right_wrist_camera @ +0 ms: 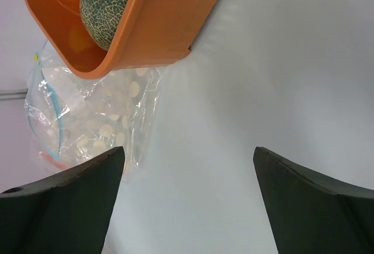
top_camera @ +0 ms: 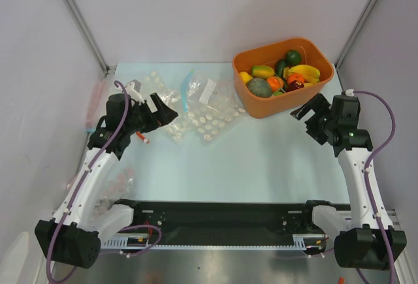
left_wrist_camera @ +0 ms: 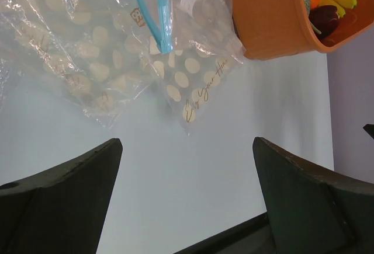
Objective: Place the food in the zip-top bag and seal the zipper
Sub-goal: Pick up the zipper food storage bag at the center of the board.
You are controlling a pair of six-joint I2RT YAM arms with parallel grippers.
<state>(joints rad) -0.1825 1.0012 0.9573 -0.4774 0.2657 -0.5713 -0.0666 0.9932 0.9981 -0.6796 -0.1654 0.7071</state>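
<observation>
The food lies in an orange tub (top_camera: 307, 98) at the back right: bananas (top_camera: 304, 72), a mango (top_camera: 262, 71), a grey-green bumpy ball (top_camera: 259, 88), an avocado (top_camera: 293, 57), an orange (top_camera: 295, 78). The clear zip-top bag (top_camera: 196, 91) lies flat left of the tub among dotted bags, its light-blue zipper (top_camera: 187, 93) curled up. The zipper also shows in the left wrist view (left_wrist_camera: 159, 14) and the right wrist view (right_wrist_camera: 54, 108). My left gripper (top_camera: 168, 111) is open and empty, just left of the bags (left_wrist_camera: 187, 143). My right gripper (top_camera: 305, 109) is open and empty, below the tub's near right corner (right_wrist_camera: 189, 149).
Clear bags printed with white dots (top_camera: 212, 121) lie around and under the zip-top bag (left_wrist_camera: 93, 49). Another clear bag with reddish marks (top_camera: 116, 185) lies near the left arm. Side walls stand close on the left and right. The black base rail (top_camera: 215, 222) runs along the near edge.
</observation>
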